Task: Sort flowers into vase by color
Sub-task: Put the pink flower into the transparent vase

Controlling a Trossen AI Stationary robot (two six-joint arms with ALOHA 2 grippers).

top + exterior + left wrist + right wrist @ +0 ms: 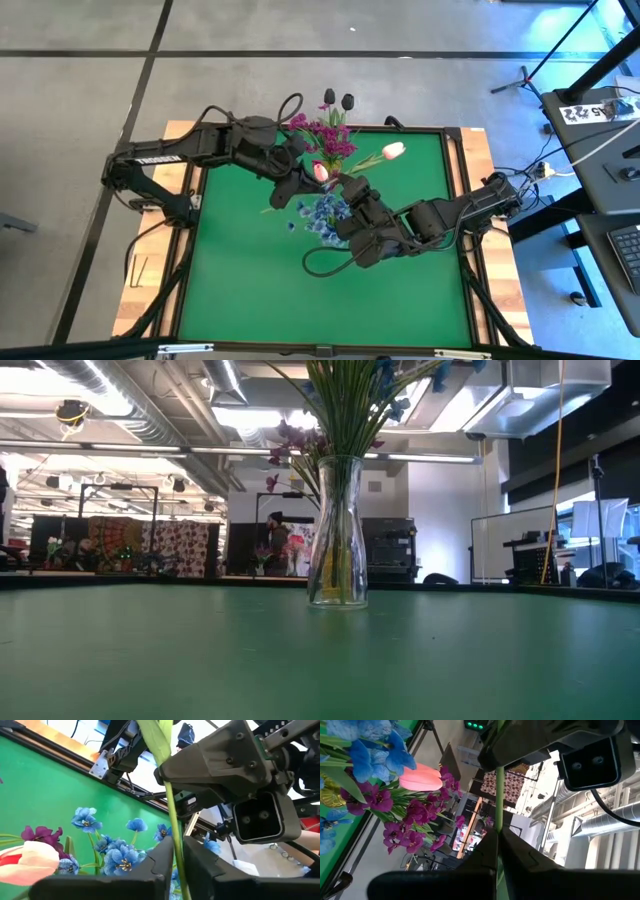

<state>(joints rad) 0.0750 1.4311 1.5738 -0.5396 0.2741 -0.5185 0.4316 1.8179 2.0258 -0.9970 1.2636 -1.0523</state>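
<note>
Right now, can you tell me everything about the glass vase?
The vase is clear glass, narrow at the neck and wider near its base. It stands upright on the green table, near the middle. Many thin green stems crowd into its mouth and show through the glass. Magenta blossoms and blue blossoms spread out above it. In the low view, no gripper touches the glass.

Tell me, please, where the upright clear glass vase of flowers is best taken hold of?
Grip the clear glass vase at its narrow neck, coming in level from the side: it stands upright, and green flower stems fill its mouth.
</note>
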